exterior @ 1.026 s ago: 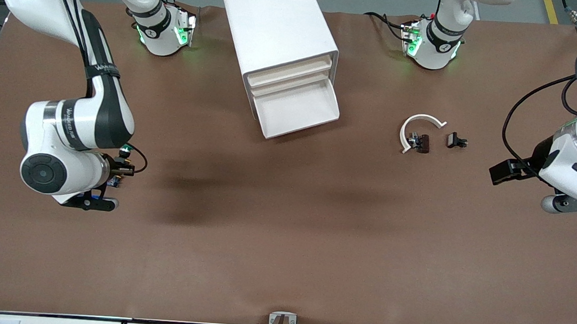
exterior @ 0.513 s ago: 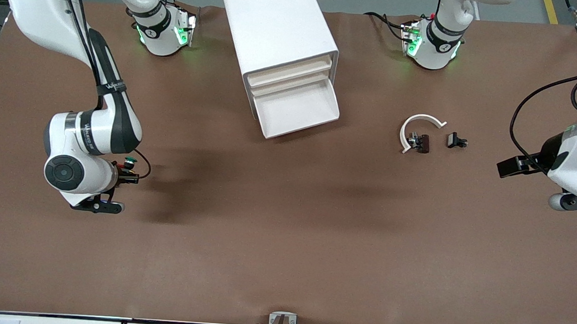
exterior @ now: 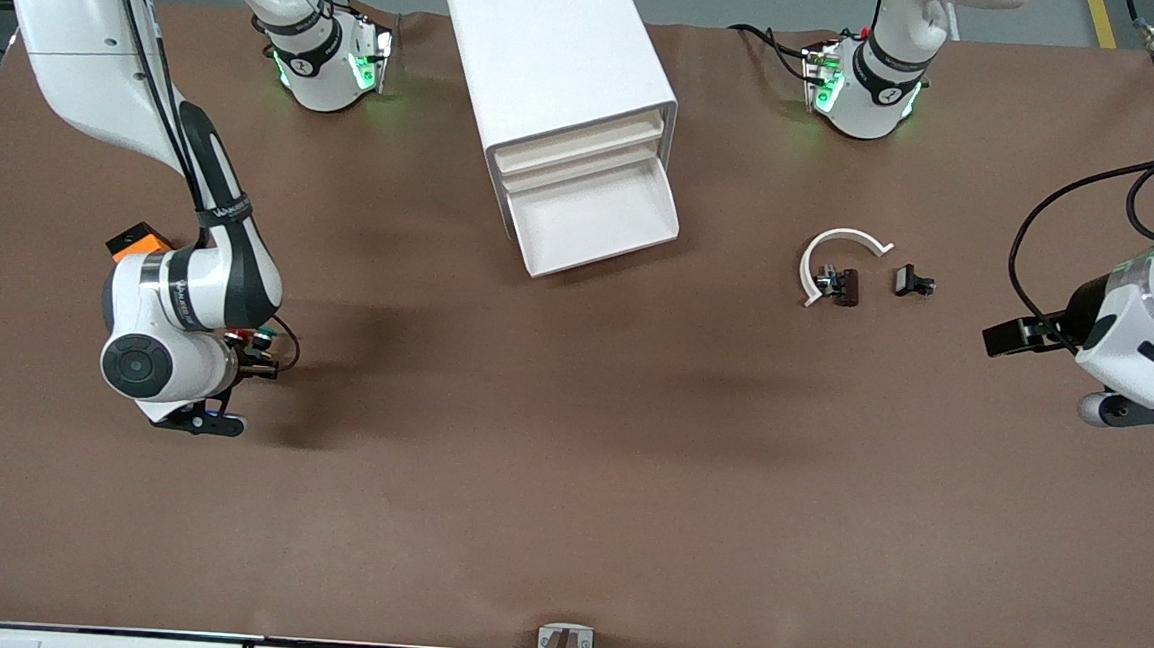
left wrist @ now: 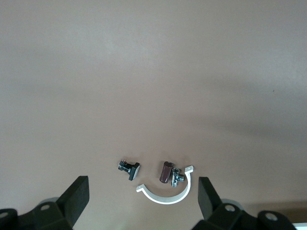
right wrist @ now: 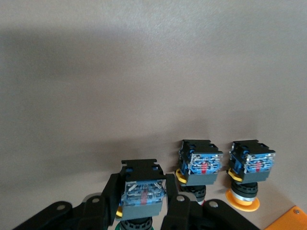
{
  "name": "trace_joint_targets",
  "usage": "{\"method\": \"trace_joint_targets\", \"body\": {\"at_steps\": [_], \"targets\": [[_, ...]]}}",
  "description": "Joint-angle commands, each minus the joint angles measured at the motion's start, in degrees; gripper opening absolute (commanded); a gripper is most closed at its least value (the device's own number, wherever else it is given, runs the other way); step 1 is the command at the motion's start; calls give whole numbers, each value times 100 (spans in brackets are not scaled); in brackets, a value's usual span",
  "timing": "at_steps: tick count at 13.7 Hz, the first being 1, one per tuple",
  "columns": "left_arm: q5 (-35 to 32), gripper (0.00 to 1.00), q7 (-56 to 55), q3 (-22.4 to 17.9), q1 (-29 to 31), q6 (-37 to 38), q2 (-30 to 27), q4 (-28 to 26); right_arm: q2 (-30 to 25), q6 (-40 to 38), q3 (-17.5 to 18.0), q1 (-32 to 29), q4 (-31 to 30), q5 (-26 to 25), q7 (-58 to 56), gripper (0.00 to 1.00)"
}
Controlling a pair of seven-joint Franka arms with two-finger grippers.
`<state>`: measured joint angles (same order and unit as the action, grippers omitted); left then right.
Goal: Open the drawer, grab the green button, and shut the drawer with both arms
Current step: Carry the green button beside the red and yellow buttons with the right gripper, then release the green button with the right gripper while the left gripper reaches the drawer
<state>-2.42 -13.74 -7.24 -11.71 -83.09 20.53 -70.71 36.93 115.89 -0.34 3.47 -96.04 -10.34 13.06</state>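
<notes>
My right gripper [exterior: 248, 355] is shut on the green-capped button [right wrist: 142, 192], low over the table toward the right arm's end. It grips the blue base block, and the green cap [exterior: 260, 337] points sideways. The held button is close beside a yellow-capped button [right wrist: 249, 168] and another button [right wrist: 199, 165] that stand on the table. The white drawer cabinet [exterior: 553, 62] stands mid-table with its bottom drawer [exterior: 593, 223] pulled open and nothing showing in it. My left gripper [exterior: 1009, 337] is open and empty above the table near the left arm's end.
A white curved clamp [exterior: 838, 245], a brown cylinder with a metal fitting [exterior: 843, 285] and a small black part [exterior: 910, 281] lie between the cabinet and the left gripper; they also show in the left wrist view [left wrist: 165, 194]. An orange block [exterior: 136, 240] lies beside the right arm's wrist.
The right arm has swung and brought the button down beside the other buttons; the orange block has come into view. The left arm has shifted slightly.
</notes>
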Motion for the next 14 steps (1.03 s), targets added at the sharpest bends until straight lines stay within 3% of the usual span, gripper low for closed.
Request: {"method": "trace_joint_targets", "body": {"at_steps": [1,4,6,11,13,14], "targets": [[179,100,-32,20,11,-207,117,-56,42,-5,86,-49,16,-126,3,23],[224,100,91,55,-16,-584,65,-275,95,4,86,-31,24,-126,3,23],[312,100,135,335,37,-1110,4,-652,138,82,95,-48,24,-126,3,23],[303,100,117,793,-16,-2762,-93,-2084,209,109,95,-75,24,-126,3,25],[312,100,39,1135,-16,-3412,-172,-2795,226,127,95,-75,24,-118,3,36],[312,100,-14,1337,28,-3694,-207,-3086,227,127,95,-75,24,-109,12,55]]}}
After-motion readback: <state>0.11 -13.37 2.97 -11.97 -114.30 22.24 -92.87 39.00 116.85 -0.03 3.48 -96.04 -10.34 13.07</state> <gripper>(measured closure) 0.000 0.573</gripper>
